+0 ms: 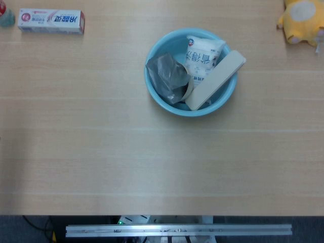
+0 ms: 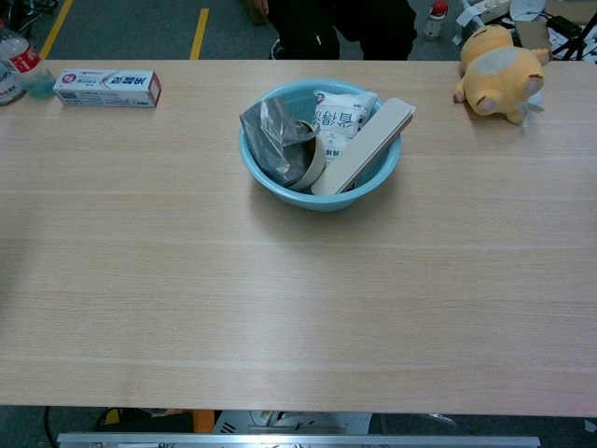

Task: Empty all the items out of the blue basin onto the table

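A blue basin [image 1: 167,109] [image 2: 280,191] stands on the wooden table, a little right of centre toward the far side. Inside it a white pouch with blue print [image 1: 202,55] [image 2: 341,118] leans against the far wall. A long cream flat box [image 1: 216,79] [image 2: 366,145] lies slanted across the right side, its upper end over the rim. A crumpled grey plastic bag [image 1: 166,75] [image 2: 272,136] fills the left side, with a tape-like ring [image 1: 186,90] [image 2: 315,159] beside it. Neither hand shows in either view.
A toothpaste box [image 1: 50,21] [image 2: 107,88] lies at the far left, with a bottle [image 1: 5,15] [image 2: 20,63] beside it. A yellow plush toy [image 1: 302,20] [image 2: 499,61] sits at the far right. A person stands beyond the table's far edge [image 2: 354,23].
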